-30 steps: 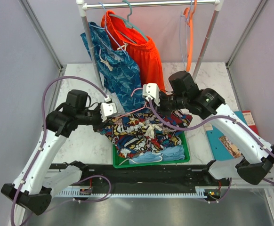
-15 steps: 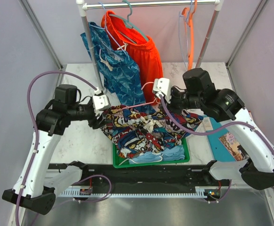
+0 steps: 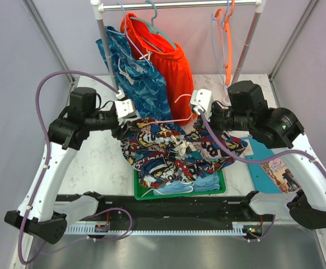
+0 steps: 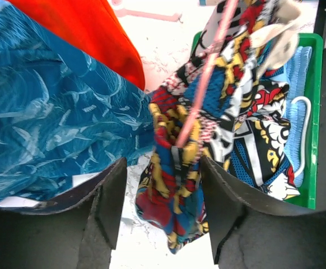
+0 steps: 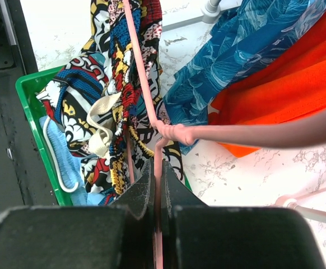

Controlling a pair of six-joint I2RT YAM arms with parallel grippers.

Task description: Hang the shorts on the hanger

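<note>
Bright, even, diffuse light fills all three views, and shadows on the marble surface (image 3: 98, 165) are faint and soft-edged. The overhead view is sharp throughout. In both wrist views the near jaws are dark, blurred masses (too close to focus), and the orange shorts (image 4: 79, 33) look oversaturated, with almost no fold detail.

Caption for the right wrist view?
Right gripper, jaws shut on pink hanger, comic-print shorts draped over it above green tray.

Far end of the desk (image 3: 98, 165) has a rail (image 3: 180, 4) with orange shorts (image 3: 171, 61) and blue patterned shorts (image 3: 140, 84) hanging left, orange hanger (image 3: 228, 45) right. Green tray (image 3: 222, 182) near the middle, something light blue (image 3: 194, 185) inside. Teal booklet (image 3: 264, 168) off right.
</note>
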